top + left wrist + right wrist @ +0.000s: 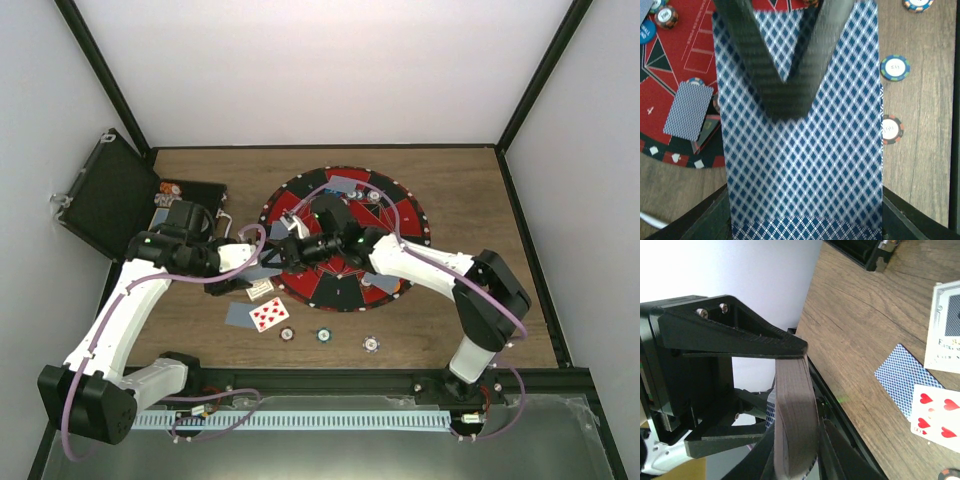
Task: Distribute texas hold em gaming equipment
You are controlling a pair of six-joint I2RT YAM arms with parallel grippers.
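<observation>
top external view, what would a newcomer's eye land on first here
The big round red-and-black mat in the middle draws the eye, with the left arm and right arm meeting over its left part. Just nearer lie a face-up card with red pips and, along the near edge, a row of three chips. In the left wrist view a blue diamond-backed deck of cards fills the middle of the picture.

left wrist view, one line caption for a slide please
Left gripper holding a stack of blue-backed cards, red mat on the left of frame, poker chips on the wooden table at right.
</observation>
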